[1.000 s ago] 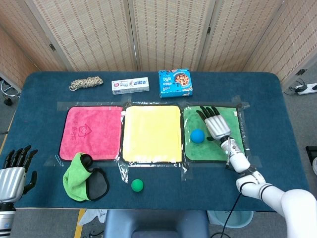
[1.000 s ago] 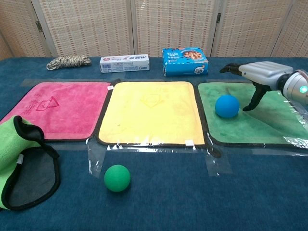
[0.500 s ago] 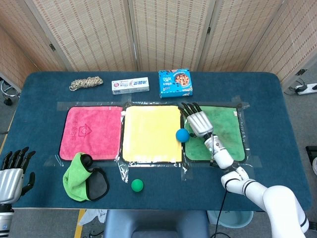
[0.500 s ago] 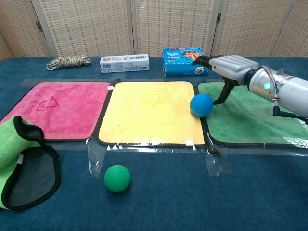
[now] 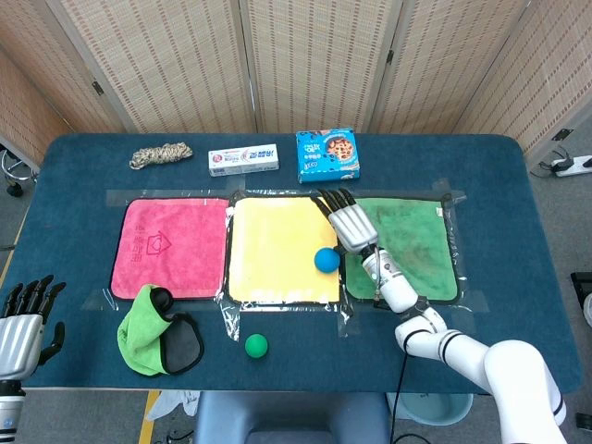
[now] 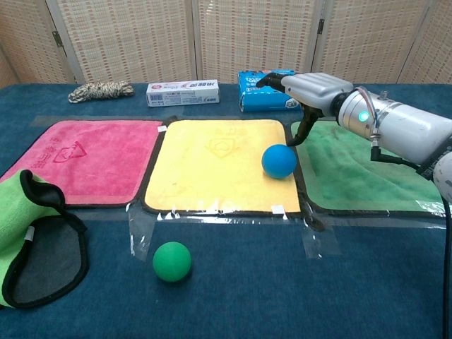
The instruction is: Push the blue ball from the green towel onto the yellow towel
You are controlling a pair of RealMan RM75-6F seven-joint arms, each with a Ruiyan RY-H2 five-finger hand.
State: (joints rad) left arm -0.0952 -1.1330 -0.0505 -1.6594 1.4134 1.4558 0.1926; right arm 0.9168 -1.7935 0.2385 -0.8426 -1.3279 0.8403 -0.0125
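Note:
The blue ball (image 5: 325,260) (image 6: 279,161) lies on the right edge of the yellow towel (image 5: 277,248) (image 6: 212,166), near the seam with the green towel (image 5: 407,245) (image 6: 360,173). My right hand (image 5: 347,222) (image 6: 311,88) hovers flat with fingers spread just right of and behind the ball, its thumb hanging down beside it; contact is unclear. It holds nothing. My left hand (image 5: 23,319) stays at the table's near left corner, fingers apart and empty, seen only in the head view.
A pink towel (image 5: 169,245) lies left of the yellow one. A green ball (image 5: 256,346) (image 6: 172,261) and a green-and-black cloth (image 5: 157,333) sit near the front edge. A rope coil (image 5: 160,154), toothpaste box (image 5: 243,161) and blue box (image 5: 326,154) line the back.
My right hand swept left across the green towel. The blue ball rolled ahead of it from the green towel over the seam onto the yellow towel. The left hand barely moved.

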